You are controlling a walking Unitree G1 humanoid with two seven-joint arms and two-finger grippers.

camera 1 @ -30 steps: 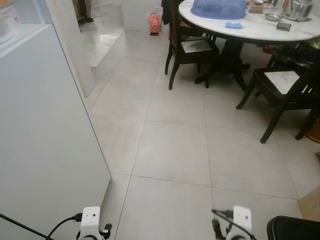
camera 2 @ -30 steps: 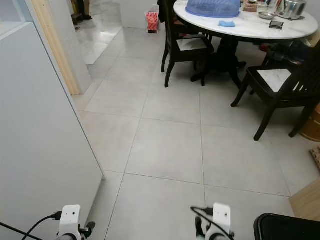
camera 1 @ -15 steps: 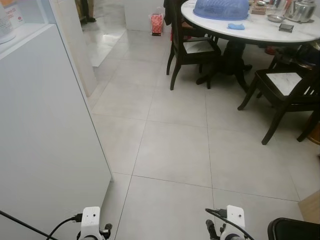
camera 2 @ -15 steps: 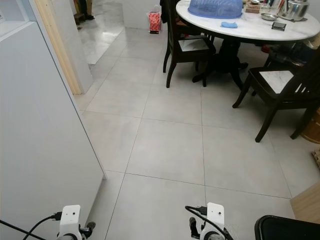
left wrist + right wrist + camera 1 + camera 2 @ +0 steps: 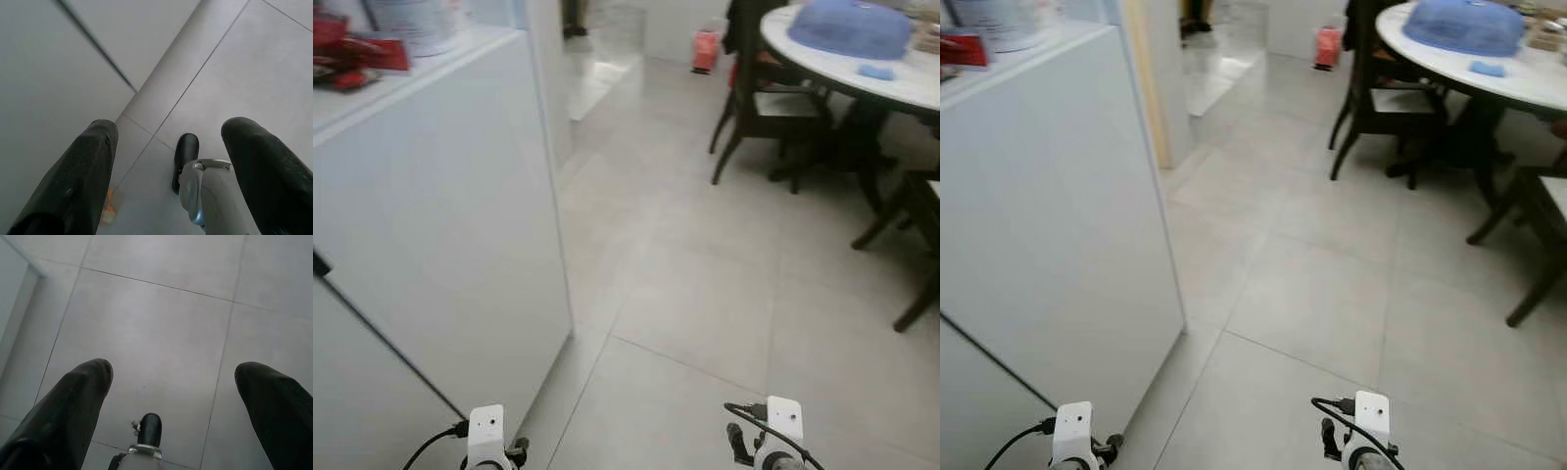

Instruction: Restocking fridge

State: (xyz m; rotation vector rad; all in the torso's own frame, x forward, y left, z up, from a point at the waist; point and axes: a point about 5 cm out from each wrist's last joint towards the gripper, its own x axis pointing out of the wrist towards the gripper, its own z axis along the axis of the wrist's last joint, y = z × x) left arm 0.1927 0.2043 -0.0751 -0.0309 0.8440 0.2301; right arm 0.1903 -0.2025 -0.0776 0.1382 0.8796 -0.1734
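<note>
1. Fridge-like white unit point(image 5: 440, 225): on the robot's left, near the left gripper point(image 5: 171, 126) but apart from it; dark seam across its face; lower part cut off; cannot tell whether truly a fridge.
2. Tiled floor point(image 5: 705, 323): under both grippers.
3. Round dining table point(image 5: 1528, 83) with dark chairs point(image 5: 1381, 108): far right, partly cut off, blue cover point(image 5: 1464, 24) on top.
4. Left gripper and right gripper point(image 5: 173, 368): fingers spread wide, holding nothing, pointing at the floor.
5. Red packets point(image 5: 352, 54) and white tub point(image 5: 416, 20): on top of the unit, blurred, labels unreadable.
</note>
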